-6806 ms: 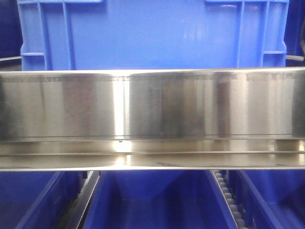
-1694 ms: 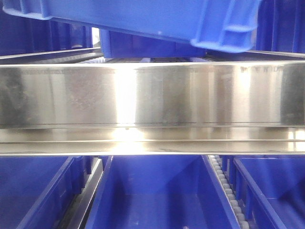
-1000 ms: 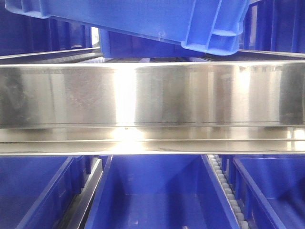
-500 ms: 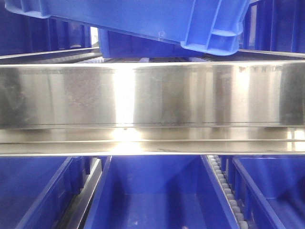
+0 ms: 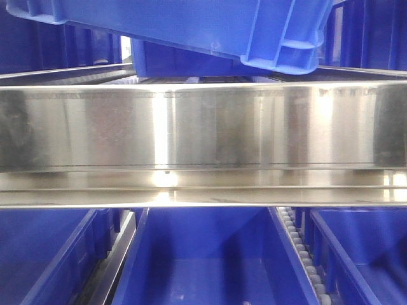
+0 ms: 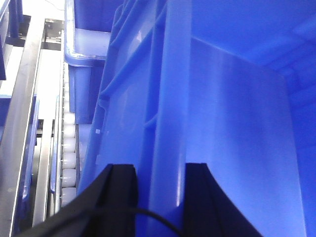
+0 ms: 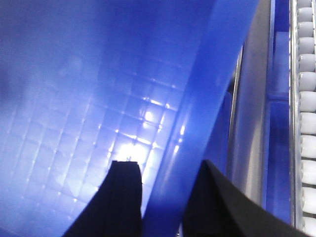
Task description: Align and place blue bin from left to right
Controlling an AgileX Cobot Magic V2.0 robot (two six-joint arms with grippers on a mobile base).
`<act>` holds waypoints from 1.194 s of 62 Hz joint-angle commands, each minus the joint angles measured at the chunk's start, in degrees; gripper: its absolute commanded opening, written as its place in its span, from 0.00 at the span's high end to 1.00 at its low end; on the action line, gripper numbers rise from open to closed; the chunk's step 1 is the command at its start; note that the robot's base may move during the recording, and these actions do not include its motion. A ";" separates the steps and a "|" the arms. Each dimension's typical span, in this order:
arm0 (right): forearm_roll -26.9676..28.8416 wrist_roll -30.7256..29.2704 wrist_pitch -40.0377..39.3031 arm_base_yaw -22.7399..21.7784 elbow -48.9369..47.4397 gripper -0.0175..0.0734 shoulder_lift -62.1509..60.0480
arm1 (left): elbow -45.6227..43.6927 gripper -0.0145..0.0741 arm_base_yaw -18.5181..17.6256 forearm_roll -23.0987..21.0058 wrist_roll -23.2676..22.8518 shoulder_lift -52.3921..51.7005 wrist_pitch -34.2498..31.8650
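Blue bin (image 5: 191, 25): moulded plastic, ribbed walls, grid-patterned floor; a small mark on its wall was too small to read. It hung tilted at 12 o'clock in the front view, above the brushed steel rail (image 5: 203, 133), right corner lowest. Left gripper (image 6: 159, 170) clenched one rim wall between black fingers. Right gripper (image 7: 168, 170) likewise clamped the opposite wall. Open-topped lower bins (image 5: 210, 260) sat at 6 o'clock, with a white roller track (image 5: 305, 260) at 5 o'clock.

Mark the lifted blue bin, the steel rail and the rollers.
lifted blue bin (image 5: 191, 25): front view, tilted near face.
steel rail (image 5: 203, 127): front view, flat front face.
rollers (image 7: 306, 102): right wrist view, one roller's barrel.
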 commanded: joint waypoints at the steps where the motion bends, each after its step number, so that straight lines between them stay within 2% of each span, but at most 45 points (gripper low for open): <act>1: 6.01 -1.85 -4.41 0.93 -0.69 0.89 -1.23 | -1.10 0.82 -0.97 -6.63 -1.11 -1.34 -9.22; 20: 6.44 -1.85 -8.33 0.93 -0.69 0.89 -1.23 | -1.10 0.82 -0.97 -6.63 -1.11 -1.34 -8.93; 48: 6.44 -1.85 -17.84 0.93 -0.69 0.89 -1.15 | -1.10 0.82 -0.97 -6.48 -1.11 -1.34 0.79; 74: 5.63 -1.85 -19.57 0.93 -0.69 0.89 -0.72 | -1.10 0.82 -0.97 -6.67 -1.11 -1.34 3.61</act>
